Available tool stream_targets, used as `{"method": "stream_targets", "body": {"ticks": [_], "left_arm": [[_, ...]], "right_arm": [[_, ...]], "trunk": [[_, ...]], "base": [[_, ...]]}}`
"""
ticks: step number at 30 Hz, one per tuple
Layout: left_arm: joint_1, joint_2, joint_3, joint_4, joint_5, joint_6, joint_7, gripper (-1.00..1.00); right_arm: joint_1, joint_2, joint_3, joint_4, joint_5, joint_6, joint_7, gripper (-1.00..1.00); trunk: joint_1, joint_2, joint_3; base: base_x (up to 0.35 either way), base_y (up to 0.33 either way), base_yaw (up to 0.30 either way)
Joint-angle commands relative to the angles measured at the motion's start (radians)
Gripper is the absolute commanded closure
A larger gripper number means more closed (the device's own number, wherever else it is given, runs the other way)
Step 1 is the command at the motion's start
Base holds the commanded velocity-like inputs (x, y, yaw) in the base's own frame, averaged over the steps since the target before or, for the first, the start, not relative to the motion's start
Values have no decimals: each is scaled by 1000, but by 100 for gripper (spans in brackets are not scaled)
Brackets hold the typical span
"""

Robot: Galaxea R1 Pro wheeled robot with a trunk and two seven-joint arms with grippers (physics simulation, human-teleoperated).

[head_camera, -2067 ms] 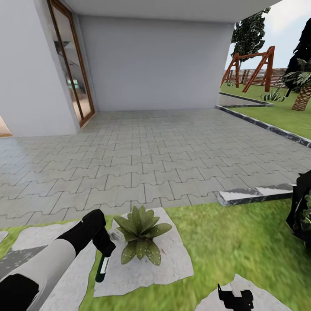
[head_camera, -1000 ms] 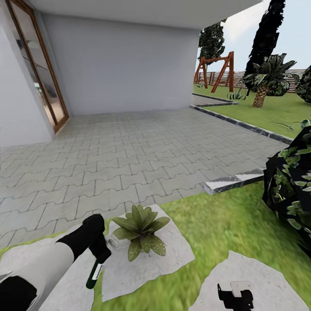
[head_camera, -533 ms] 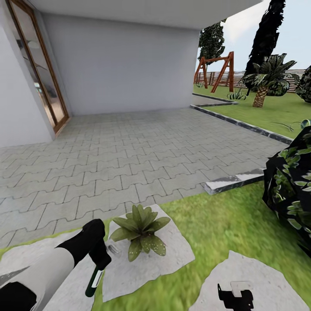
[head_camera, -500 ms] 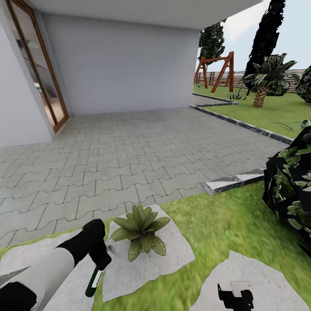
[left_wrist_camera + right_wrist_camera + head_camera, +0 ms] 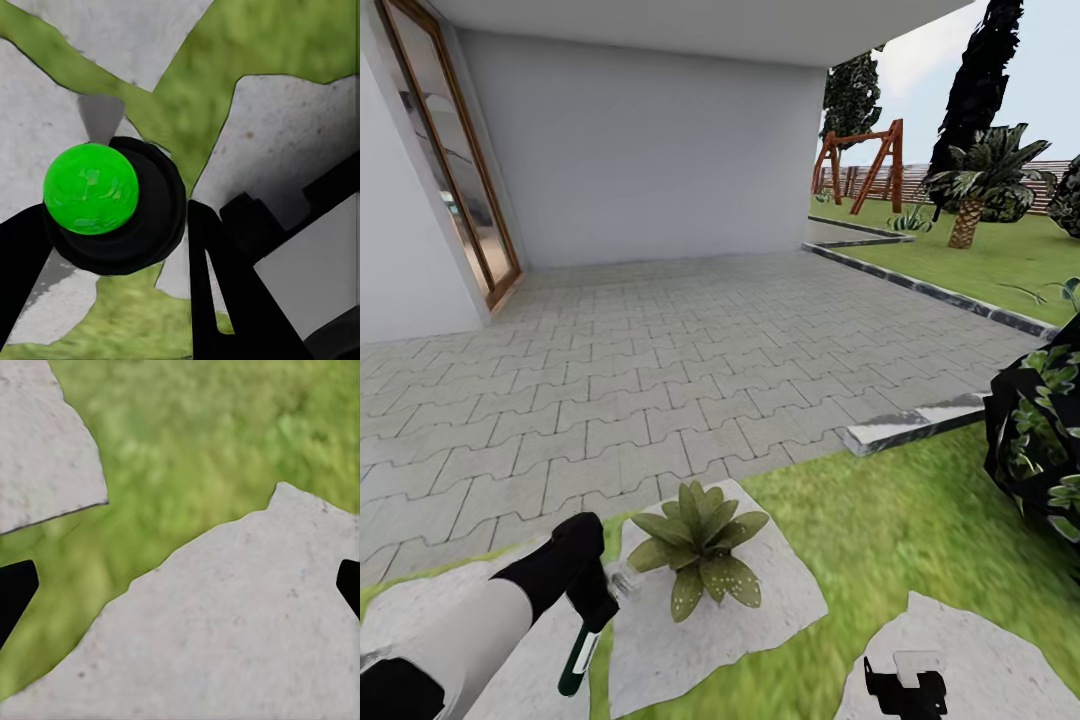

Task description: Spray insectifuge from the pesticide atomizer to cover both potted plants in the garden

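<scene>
One potted plant [image 5: 698, 545] stood on a stepping stone [image 5: 760, 620], one of three pale stones in the head view. One pesticide atomizer [image 5: 580, 655] was there. Two tools showed: the left tool [image 5: 595, 610] and the right tool [image 5: 905, 690]. There was one swing frame [image 5: 860, 160], one palm [image 5: 975, 190] and two dark bushes [image 5: 1040, 440].

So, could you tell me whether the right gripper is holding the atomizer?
No, the left gripper holds the atomizer; the right gripper hangs empty.
</scene>
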State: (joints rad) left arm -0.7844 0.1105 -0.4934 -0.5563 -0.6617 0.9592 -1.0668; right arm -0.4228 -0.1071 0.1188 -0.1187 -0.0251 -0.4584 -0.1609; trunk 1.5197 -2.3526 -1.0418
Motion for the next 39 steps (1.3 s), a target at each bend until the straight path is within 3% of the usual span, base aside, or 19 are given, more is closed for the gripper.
{"method": "stream_targets", "body": {"ticks": [1, 8, 12, 16, 33, 39], "left_arm": [[16, 1, -3, -3, -11, 1, -10, 100], [44, 4, 6, -20, -11, -3, -11, 100], [2, 6, 33, -24, -9, -2, -16, 100], [-48, 0, 37, -24, -11, -2, -19, 100], [-47, -3, 29, -22, -14, -1, -19, 100], [-44, -3, 25, -22, -14, -1, -19, 100]], "right_arm": [[-1, 0, 8, 1, -3, -2, -6, -100], [-1, 0, 8, 1, -3, -2, -6, -100], [-1, 0, 8, 1, -3, -2, -6, -100], [-1, 0, 8, 1, -3, -2, -6, -100], [-1, 0, 8, 1, -3, -2, -6, -100], [-1, 0, 8, 1, -3, -2, -6, -100]], "trunk": [[0, 0, -1], [0, 0, -1], [0, 0, -1], [0, 0, -1], [0, 0, -1], [0, 0, -1]], "base": [[0, 0, 0], [0, 0, 0], [0, 0, 0], [0, 52, -11], [21, 297, -274], [20, 310, -47]]}}
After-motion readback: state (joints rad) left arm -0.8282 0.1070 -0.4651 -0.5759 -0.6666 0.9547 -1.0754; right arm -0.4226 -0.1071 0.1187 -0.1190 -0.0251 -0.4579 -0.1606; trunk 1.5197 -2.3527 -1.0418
